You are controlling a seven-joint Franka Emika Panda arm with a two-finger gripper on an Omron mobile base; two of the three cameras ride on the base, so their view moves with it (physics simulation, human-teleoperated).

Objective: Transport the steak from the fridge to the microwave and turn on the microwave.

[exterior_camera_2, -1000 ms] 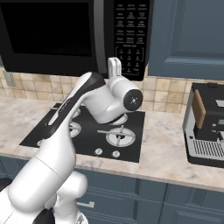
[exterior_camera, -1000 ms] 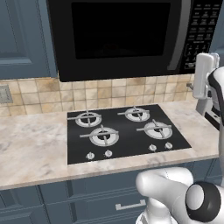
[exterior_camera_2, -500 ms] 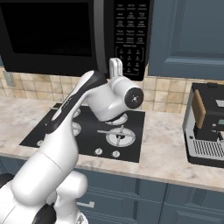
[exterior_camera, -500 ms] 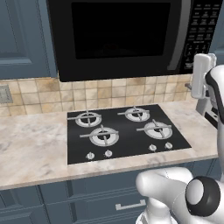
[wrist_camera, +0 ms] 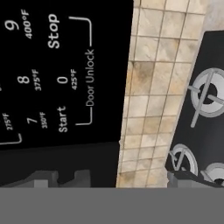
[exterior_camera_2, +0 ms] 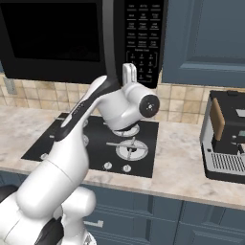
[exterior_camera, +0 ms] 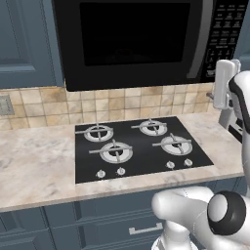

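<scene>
Hand view puts your tool point(wrist_camera: 59, 177), whose grip is open, just below the Start key point(wrist_camera: 62, 119) of the microwave point(exterior_camera: 132, 41), hardly moved since a second ago; pressing remains.

The white arm point(exterior_camera_2: 72, 143) is raised from its base and bent forward at a dark-jointed elbow. The wrist point(exterior_camera_2: 136, 103) is turned so that the hand is pointed forward at the microwave's control panel. In the right base view the pincer point(exterior_camera_2: 129, 72) is seen pointing forward above the wrist. In the left base view the pincer point(exterior_camera: 223, 83) is seen at the right edge, held forward, with the forearm below it. In the hand view two dark fingertips point(wrist_camera: 43, 178) are seen at the bottom, set wide apart, one at the left and one at the right; they are not closed. Nothing is seen between them.
</scene>
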